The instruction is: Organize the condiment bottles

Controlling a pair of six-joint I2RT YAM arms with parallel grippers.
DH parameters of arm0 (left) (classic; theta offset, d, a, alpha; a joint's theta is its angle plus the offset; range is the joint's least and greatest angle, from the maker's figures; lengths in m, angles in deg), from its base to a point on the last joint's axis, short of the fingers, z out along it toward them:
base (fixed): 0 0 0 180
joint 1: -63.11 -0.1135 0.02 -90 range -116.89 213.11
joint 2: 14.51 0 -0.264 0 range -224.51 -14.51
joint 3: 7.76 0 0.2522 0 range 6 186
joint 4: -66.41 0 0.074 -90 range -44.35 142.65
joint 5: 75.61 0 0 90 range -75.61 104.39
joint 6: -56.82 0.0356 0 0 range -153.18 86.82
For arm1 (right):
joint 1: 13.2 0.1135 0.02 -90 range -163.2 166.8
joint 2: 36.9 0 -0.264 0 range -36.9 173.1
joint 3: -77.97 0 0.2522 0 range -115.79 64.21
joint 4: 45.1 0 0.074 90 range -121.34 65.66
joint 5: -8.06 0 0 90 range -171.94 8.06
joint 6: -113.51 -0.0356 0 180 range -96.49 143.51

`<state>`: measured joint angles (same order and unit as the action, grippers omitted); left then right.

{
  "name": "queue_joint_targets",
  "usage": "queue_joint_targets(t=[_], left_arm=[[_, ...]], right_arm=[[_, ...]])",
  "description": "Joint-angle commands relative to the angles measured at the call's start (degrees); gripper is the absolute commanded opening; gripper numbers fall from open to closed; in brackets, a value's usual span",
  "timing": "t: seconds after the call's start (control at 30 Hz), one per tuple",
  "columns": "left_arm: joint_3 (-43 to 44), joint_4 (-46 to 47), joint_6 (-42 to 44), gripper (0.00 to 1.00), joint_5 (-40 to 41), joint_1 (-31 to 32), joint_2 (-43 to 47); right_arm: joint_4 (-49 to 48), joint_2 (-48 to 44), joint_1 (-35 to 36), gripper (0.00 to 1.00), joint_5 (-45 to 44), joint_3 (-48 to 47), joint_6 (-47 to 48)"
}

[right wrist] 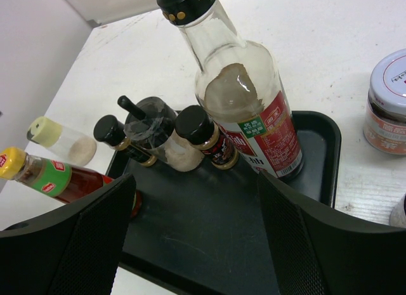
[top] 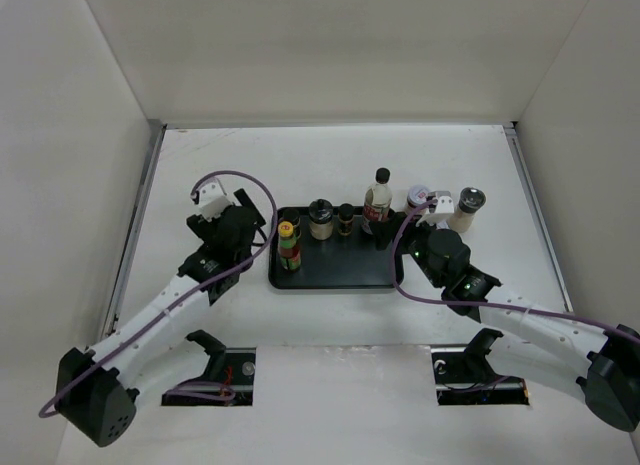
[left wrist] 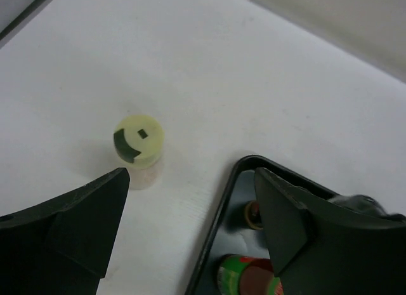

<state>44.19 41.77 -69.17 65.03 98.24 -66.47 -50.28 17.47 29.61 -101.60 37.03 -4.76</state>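
Note:
A black tray point(top: 335, 273) holds a yellow-capped red-green sauce bottle point(top: 289, 243), a clear black-lidded jar point(top: 321, 219), a small black-capped bottle point(top: 346, 220) and a tall clear black-capped bottle point(top: 378, 200). A white-lidded jar point(top: 417, 198) and a black-lidded spice jar point(top: 467, 207) stand on the table right of the tray. My left gripper point(left wrist: 190, 181) is open and empty left of the tray, with a pale yellow-lidded jar point(left wrist: 139, 143) ahead on the table. My right gripper point(right wrist: 195, 187) is open and empty above the tray floor point(right wrist: 209, 238), near the tall bottle point(right wrist: 244, 104).
White walls enclose the table on the left, back and right. The right wrist view also shows the sauce bottle point(right wrist: 57, 177), the yellow-lidded jar point(right wrist: 60, 141) left of the tray and the white-lidded jar point(right wrist: 388, 101) at the right.

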Motion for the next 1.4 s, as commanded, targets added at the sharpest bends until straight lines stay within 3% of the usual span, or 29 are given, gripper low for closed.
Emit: queue_joint_targets(t=[0.0,0.13,0.47,0.7,0.97,1.2,1.37], left_arm=[[0.83,-2.93,-5.22,0.79,-7.47,-6.77,-2.78],[-0.92,-1.44,-6.73,0.79,-9.41,-12.32,-5.77],[-0.67,4.46,-5.67,0.75,-12.75,-16.46,-12.80],[-0.84,8.06,-5.06,0.67,-12.05,-18.04,-15.27],[-1.63,11.31,-3.30,0.50,-12.57,-19.71,-17.12],[-3.91,11.84,-2.77,0.38,-13.54,-20.94,-14.14],[-4.53,12.19,-1.72,0.37,-14.69,-19.72,-2.64]], right_arm=[[-4.00,-0.49,-0.05,0.82,-0.47,-0.07,0.15],[-3.83,0.03,-0.05,0.82,-0.47,-0.33,0.32],[-4.00,0.30,0.30,0.82,-0.64,-0.42,0.41],[-4.09,0.56,0.30,0.82,-0.64,-0.42,0.67],[-4.09,0.91,0.39,0.82,-0.73,-0.59,0.76],[-4.09,0.39,0.39,0.82,-0.82,-0.42,0.76],[-4.00,0.65,0.39,0.82,-0.82,-0.51,0.85]])
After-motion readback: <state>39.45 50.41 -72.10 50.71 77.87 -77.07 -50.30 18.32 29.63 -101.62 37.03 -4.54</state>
